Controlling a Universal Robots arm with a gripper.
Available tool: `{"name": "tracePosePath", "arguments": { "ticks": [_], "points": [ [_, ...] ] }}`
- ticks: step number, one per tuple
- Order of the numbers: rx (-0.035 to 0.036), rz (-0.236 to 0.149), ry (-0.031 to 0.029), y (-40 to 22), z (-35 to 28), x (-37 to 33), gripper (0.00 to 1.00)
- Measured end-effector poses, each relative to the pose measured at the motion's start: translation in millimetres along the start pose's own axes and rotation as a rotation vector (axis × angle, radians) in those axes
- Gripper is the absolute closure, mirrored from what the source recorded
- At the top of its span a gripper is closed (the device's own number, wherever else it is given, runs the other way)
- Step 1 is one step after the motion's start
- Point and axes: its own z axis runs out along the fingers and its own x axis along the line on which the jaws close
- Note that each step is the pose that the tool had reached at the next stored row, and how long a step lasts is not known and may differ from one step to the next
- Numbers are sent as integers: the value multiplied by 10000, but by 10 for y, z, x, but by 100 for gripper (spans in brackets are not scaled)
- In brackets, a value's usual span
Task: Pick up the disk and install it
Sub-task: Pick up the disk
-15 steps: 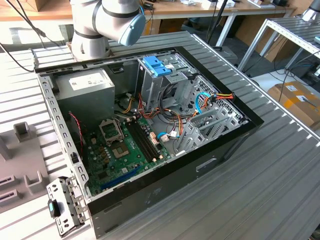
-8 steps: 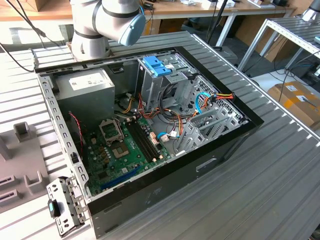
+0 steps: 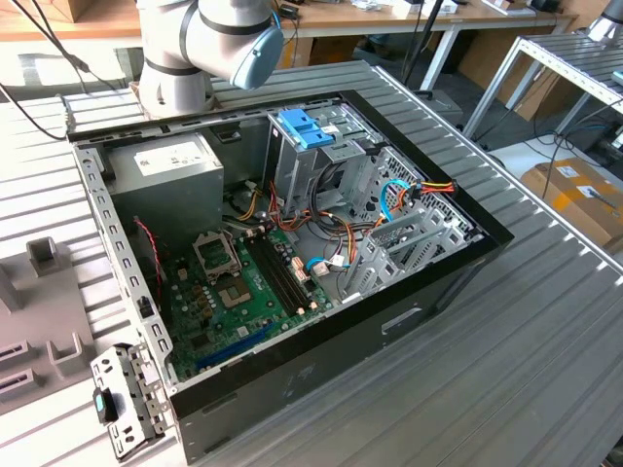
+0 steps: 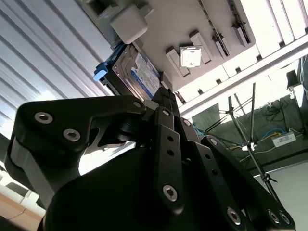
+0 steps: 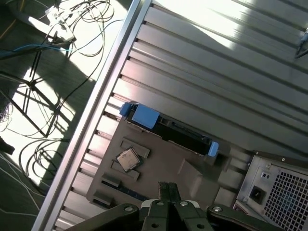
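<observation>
The disk lies in a slot along the edge of a grey fixture plate. It is a dark flat drive with bright blue rails at both ends. In the second wrist view the disk shows its labelled face and one blue rail. My gripper hangs above the plate, a short way off the disk and not touching it. In both wrist views its fingers are shut together with nothing between them, and the fingertips point toward the disk.
The open computer case lies on the ribbed metal table, with a pale blue drive tray and a grey power supply inside. A processor chip sits on the fixture plate. The case's rear corner is close by.
</observation>
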Motion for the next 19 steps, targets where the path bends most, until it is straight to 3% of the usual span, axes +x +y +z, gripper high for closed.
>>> {"name": "tracePosePath", "arguments": {
  "ticks": [19],
  "points": [
    [-23, -930, 42, 0, 0, 0, 89]
  ]
}}
